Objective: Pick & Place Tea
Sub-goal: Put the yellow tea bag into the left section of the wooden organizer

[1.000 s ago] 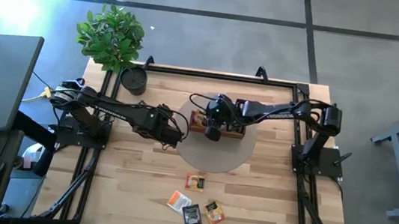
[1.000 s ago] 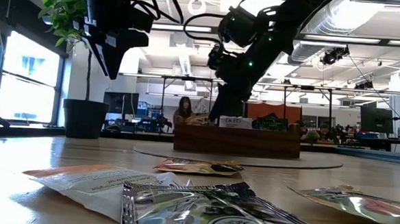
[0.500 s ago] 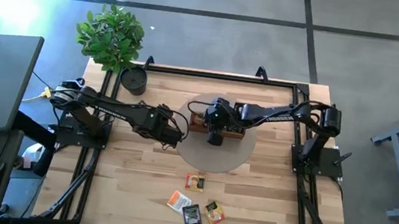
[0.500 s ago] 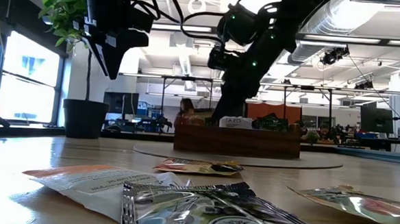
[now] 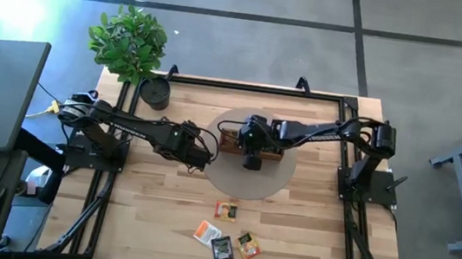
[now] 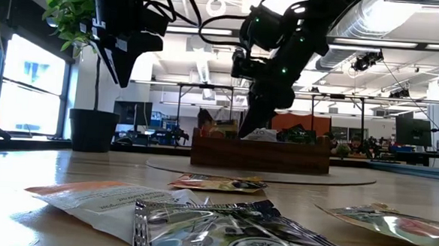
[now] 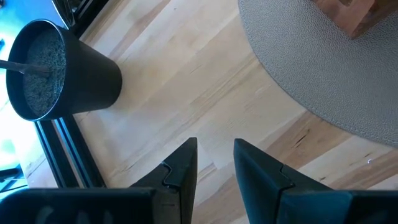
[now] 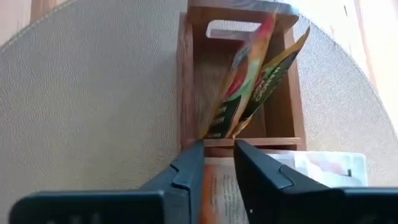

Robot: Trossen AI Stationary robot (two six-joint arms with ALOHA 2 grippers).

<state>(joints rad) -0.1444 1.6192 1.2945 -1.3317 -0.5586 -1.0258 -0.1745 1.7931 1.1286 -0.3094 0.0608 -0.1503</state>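
Wooden surface [image 5: 163, 191] with round grey mat [image 5: 282, 175]: right hand [image 5: 251, 161], fingers slightly parted, above wooden tray [image 8: 183, 93]; left hand [image 5: 201, 163] empty, slightly parted

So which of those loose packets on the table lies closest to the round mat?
The orange packet lying alone; the other three packets cluster together farther from the mat, toward the table's front edge.
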